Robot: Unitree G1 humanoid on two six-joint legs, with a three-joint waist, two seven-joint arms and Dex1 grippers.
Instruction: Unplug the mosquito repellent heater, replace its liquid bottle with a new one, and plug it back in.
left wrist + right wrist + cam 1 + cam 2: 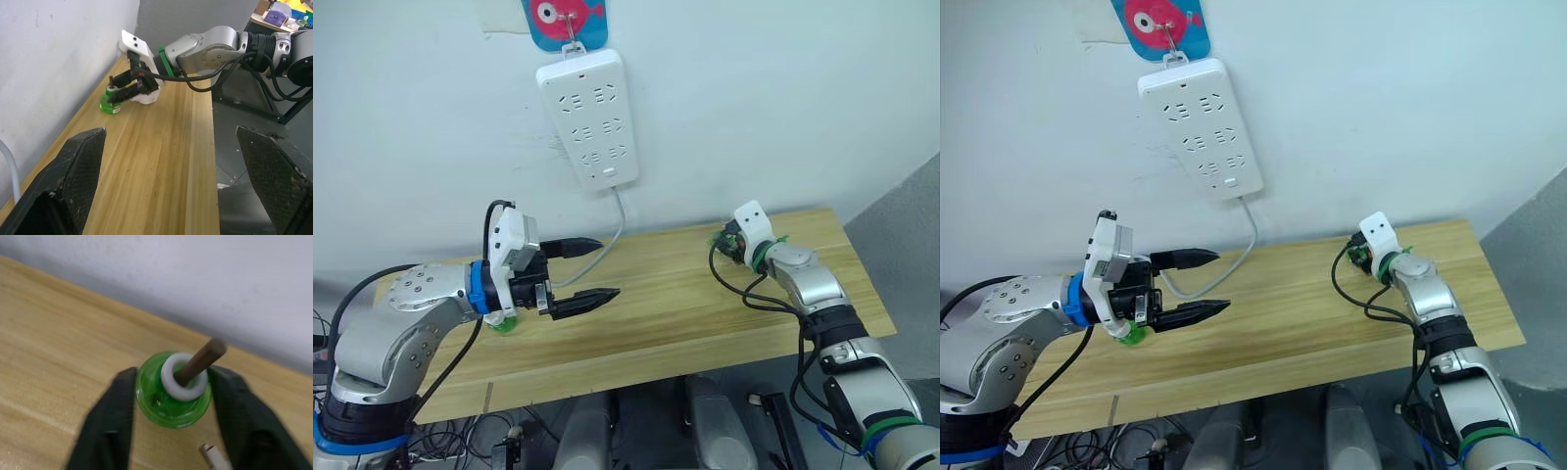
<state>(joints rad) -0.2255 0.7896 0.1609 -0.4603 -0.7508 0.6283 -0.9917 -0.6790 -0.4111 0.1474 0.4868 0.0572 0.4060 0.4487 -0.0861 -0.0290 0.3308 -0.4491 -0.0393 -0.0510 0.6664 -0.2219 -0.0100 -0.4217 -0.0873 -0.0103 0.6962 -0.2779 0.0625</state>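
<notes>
A green liquid bottle (171, 404) with a white collar and a brown wick stands at the table's back edge near the wall. My right gripper (173, 382) is opening around it, one black finger on each side. Right beside it, under the right wrist, lies a white rounded body (146, 96) that looks like the mosquito repellent heater. My left gripper (607, 267) hovers open and empty over the left part of the table. A second green bottle (502, 321) sits on the table under the left wrist, mostly hidden.
A white power strip (590, 117) hangs on the wall from a fish-shaped hook, with nothing plugged into it. Its grey cable (618, 223) drops to the wooden table (666, 313). The table's right end borders a grey wall.
</notes>
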